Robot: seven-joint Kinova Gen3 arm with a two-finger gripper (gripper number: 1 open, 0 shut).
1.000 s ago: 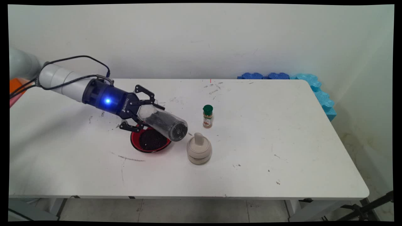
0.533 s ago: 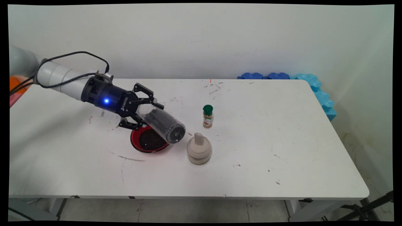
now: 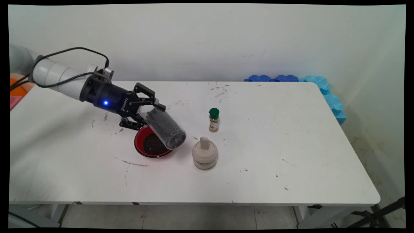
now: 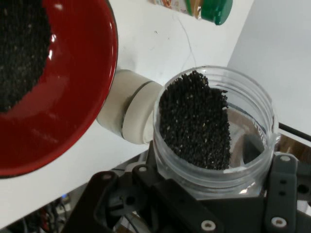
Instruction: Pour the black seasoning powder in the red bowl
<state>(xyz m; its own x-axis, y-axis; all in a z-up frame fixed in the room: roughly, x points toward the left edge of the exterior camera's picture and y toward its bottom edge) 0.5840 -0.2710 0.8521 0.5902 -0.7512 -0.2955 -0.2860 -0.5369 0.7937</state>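
Currently the end effector [image 3: 147, 111] is gripping a clear jar [image 3: 164, 128] of dark grains near its mouth; stiff, slick-looking, probably light, tilting above the red bowl [image 3: 141, 147] just below.

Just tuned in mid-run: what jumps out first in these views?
The end effector grips a clear jar of black grains, tipped mouth-up over a red bowl left of the table's centre, already holding dark grains. A beige lidded pot stands just right of the bowl, and a green-capped spice bottle behind that.
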